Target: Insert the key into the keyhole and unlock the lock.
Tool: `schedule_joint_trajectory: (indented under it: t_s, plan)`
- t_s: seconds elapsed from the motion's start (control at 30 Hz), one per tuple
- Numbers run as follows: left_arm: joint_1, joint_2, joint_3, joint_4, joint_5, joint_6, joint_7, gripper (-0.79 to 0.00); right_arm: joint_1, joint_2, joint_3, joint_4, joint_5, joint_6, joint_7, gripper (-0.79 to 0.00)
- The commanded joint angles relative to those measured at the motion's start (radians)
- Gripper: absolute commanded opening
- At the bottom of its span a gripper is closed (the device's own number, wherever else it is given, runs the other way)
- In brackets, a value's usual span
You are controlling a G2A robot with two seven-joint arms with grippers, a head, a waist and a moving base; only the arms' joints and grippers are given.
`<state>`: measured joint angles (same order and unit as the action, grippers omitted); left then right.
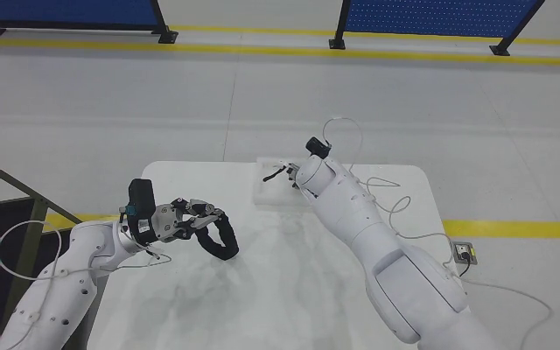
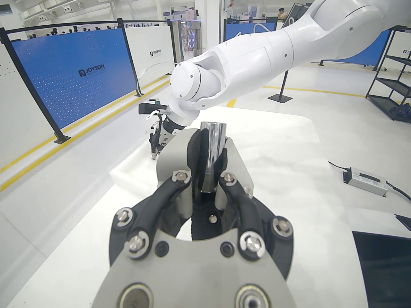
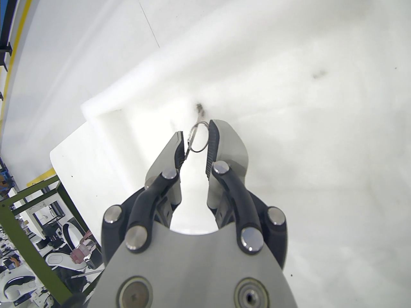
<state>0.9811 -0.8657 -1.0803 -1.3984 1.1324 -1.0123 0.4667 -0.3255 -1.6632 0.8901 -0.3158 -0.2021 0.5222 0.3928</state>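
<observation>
Straddling the key ring (image 3: 191, 132), my right gripper (image 3: 196, 131) stood low over the white foam block (image 3: 135, 123) at the far edge of the table (image 1: 289, 289). Its fingers were parted to either side of the ring and not yet clamped. The key (image 3: 199, 112) lay on the foam just beyond the fingertips, pointing away. As I judged it, the pick called for closing squarely on the ring or, better, on the key's head, so the blade would not swing loose on its way to the keyhole. A thin wire ring could easily slip off ribbed pads. Whether the foam had a recess cradling the key I could not tell. Well apart from it, my left gripper (image 2: 210, 139) was clenched on the lock (image 2: 212, 158), whose chrome barrel jutted past the fingertips and whose black cable looped beyond.
</observation>
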Motion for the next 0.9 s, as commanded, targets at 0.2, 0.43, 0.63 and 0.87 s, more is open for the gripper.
schedule_joint_trajectory:
  t_s: [0.2, 0.43, 0.63, 0.87]
  plan:
    - [0.0, 0.0, 0.0, 0.0, 0.0, 0.0, 0.0, -0.785, 0.001, -0.005, 0.025, 0.024, 0.027, -0.014, -0.03, -0.785]
    - [0.0, 0.0, 0.0, 0.0, 0.0, 0.0, 0.0, -0.785, 0.01, -0.008, 0.027, 0.031, 0.011, -0.028, -0.019, -0.785]
    - [0.0, 0.0, 0.0, 0.0, 0.0, 0.0, 0.0, -0.785, 0.021, -0.004, 0.017, 0.015, -0.039, -0.024, -0.004, -0.785]
    - [0.0, 0.0, 0.0, 0.0, 0.0, 0.0, 0.0, -0.785, 0.019, 0.009, 0.002, -0.033, -0.113, -0.015, 0.05, -0.785]
